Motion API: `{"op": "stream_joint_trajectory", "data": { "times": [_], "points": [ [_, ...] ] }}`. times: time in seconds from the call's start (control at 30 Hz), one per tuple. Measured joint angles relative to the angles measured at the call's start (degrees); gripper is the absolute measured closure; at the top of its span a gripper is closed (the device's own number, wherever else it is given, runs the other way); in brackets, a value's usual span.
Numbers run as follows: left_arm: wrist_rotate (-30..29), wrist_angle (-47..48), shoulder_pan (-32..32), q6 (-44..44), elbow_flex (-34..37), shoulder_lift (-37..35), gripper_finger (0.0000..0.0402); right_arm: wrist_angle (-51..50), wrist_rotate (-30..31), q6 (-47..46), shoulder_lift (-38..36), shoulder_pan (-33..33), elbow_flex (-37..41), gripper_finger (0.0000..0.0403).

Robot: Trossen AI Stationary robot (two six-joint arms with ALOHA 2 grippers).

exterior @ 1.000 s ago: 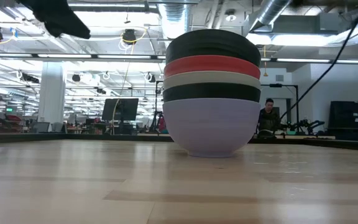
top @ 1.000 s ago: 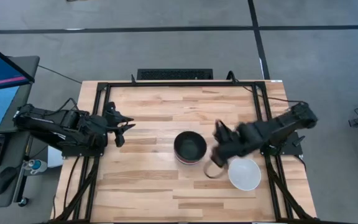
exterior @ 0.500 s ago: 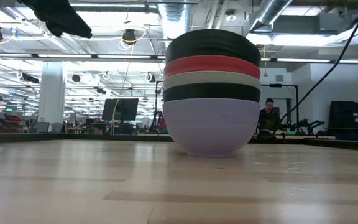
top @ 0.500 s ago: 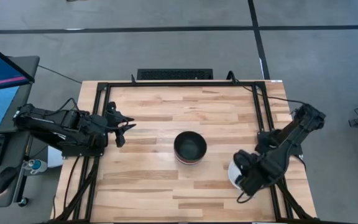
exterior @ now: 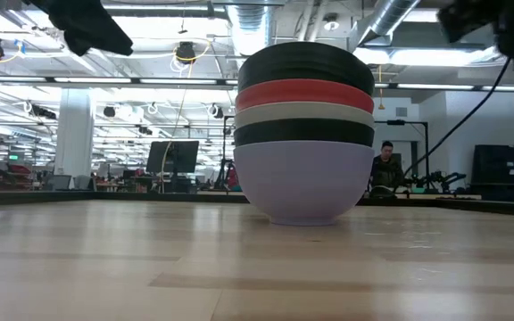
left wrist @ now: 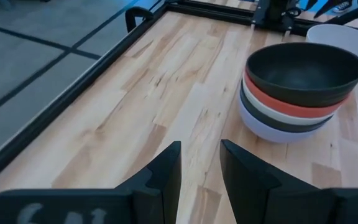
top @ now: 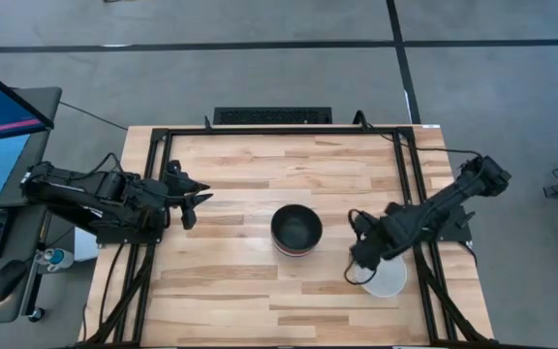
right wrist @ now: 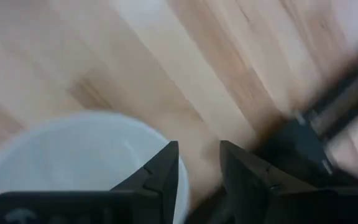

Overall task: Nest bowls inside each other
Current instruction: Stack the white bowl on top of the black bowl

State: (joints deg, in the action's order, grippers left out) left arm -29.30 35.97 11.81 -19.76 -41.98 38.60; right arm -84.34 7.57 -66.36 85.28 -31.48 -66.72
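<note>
A stack of nested bowls (top: 295, 231) stands on its pale blue bottom bowl (exterior: 303, 183) at mid table; above that come black, white, red and a black top bowl (left wrist: 303, 68). One white bowl (top: 387, 280) sits alone on the table toward the near right corner. My right gripper (top: 361, 264) hovers over that bowl's rim on the stack's side. It is raised well above the table (exterior: 498, 27), with a narrow gap between its fingers (right wrist: 199, 171). The white bowl (right wrist: 79, 155) lies below them. My left gripper (top: 194, 199) waits at the left, mostly shut.
A black metal frame (top: 279, 133) borders the wooden table (top: 240, 291). Bare wood lies between the stack and the left gripper, and along the near edge. A person (exterior: 384, 168) sits far off in the room behind.
My right gripper has left the stack's right side and swung toward the table's near right corner, over the white bowl. It has then come back a little toward the stack, turning as it went. The bowls have not moved.
</note>
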Motion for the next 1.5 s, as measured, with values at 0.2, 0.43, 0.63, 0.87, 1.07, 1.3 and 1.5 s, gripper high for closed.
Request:
{"op": "stream_joint_trajectory", "data": {
  "times": [0.2, 0.43, 0.63, 0.87, 1.07, 1.3, 1.5],
  "points": [
    [0.0, -0.1, 0.0, -4.8, 0.0, 2.0, 0.0299, 8.0, -2.9, 8.6, -9.6, 3.2, 7.8, 0.0272],
    [0.2, -0.1, 0.0, -7.0, 0.0, 5.5, 0.0299, 13.9, -12.9, 6.3, -20.0, 3.3, 15.8, 0.0268],
    [0.5, -1.1, -0.2, -8.4, -0.8, 9.0, 0.0299, 19.3, -16.8, 5.7, -22.3, 3.0, 20.0, 0.0256],
    [1.1, -1.2, -2.0, -8.6, -1.9, 11.3, 0.0299, 15.9, -15.2, 6.8, -20.8, 0.8, 21.2, 0.0253],
    [2.1, -1.6, -3.1, -8.7, -1.9, 11.3, 0.0299, 22.1, -16.4, 4.6, -20.7, 0.0, 24.5, 0.0237],
    [2.4, -2.5, -3.8, -8.3, -1.9, 11.2, 0.0299, 25.3, -16.8, 3.1, -20.7, 0.0, 27.0, 0.0216],
    [3.1, -2.5, -3.8, -8.1, -1.9, 11.2, 0.0299, 26.0, -16.7, 2.7, -20.2, 0.0, 27.7, 0.0222]
  ]
}}
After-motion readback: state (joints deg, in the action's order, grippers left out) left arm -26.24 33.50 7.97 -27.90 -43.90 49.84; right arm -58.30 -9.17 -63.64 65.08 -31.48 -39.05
